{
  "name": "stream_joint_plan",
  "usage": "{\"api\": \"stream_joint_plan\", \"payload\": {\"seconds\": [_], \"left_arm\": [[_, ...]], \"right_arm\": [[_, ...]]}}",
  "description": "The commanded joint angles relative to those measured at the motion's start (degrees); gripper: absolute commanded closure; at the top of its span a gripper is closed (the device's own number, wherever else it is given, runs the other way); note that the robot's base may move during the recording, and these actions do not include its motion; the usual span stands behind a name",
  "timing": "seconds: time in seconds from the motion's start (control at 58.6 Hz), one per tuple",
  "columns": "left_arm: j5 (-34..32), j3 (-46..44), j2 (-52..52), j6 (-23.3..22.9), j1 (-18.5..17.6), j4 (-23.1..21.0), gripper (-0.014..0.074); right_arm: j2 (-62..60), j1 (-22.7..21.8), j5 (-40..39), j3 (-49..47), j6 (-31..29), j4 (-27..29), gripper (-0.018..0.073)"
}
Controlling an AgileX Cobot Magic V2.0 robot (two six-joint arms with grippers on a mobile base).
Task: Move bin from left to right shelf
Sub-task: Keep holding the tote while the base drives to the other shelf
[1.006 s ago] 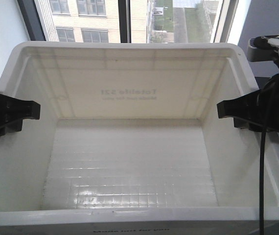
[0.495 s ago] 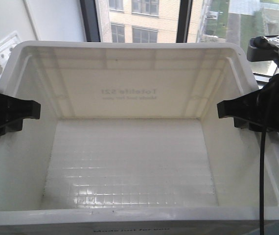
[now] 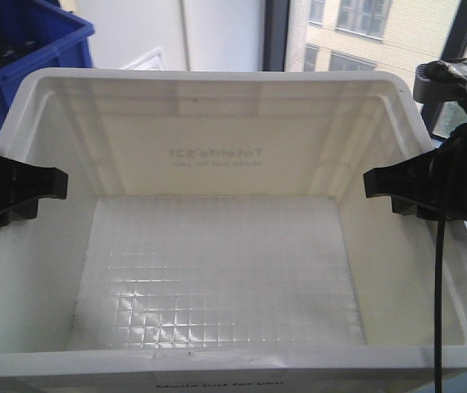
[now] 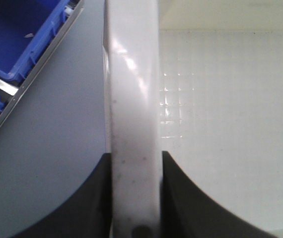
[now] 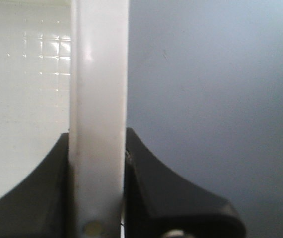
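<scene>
The white bin [image 3: 217, 270] fills the front view, held up between both arms, its mirrored "Totelife 521" print showing through the far wall. My left gripper [image 3: 20, 192] clamps the bin's left rim. In the left wrist view the thick white rim [image 4: 134, 114] runs between the two black fingers [image 4: 94, 198], which press on both its sides. My right gripper [image 3: 405, 184] clamps the right rim. The right wrist view has that rim [image 5: 99, 114] pinched between its dark fingers [image 5: 151, 183]. The bin is empty, with a gridded floor.
A dark blue crate [image 3: 20, 49] stands at the upper left behind the bin. Blue crates on a metal-edged shelf [image 4: 17, 49] lie left of the bin, over grey floor [image 4: 57, 148]. Windows [image 3: 364, 33] with a building outside are behind, upper right.
The background has slid to the right: the window moved from centre to the right, and a blue crate has come into view at upper left. Both grippers keep their hold on the bin.
</scene>
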Motion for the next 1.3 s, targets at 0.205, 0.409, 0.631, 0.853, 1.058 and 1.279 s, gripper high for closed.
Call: {"api": "stream_joint_plan", "payload": {"seconds": [0.205, 0.409, 0.631, 0.853, 1.058, 1.279], "left_arm": [[-3.1, -2.2, -1.8, 1.0, 0.0, 3.4, 0.0603], [-3.1, -2.2, -1.8, 1.0, 0.0, 3.4, 0.0603], [-3.1, -2.2, -1.8, 1.0, 0.0, 3.4, 0.0603], [-3.1, -2.2, -1.8, 1.0, 0.0, 3.4, 0.0603], [-3.1, -2.2, -1.8, 1.0, 0.0, 3.4, 0.0603], [-3.1, -2.2, -1.8, 1.0, 0.0, 3.4, 0.0603]], "right_arm": [[-1.7, -0.4, -4.4, -2.2, 0.4, -4.2, 0.0562], [-1.7, -0.4, -4.4, -2.2, 0.4, -4.2, 0.0562], [-1.7, -0.4, -4.4, -2.2, 0.4, -4.2, 0.0562], [-1.7, -0.4, -4.4, -2.2, 0.4, -4.2, 0.0562], [-1.7, -0.4, -4.4, -2.2, 0.4, -4.2, 0.0562], [-1.7, -0.4, -4.4, -2.2, 0.4, -4.2, 0.0562]]}}
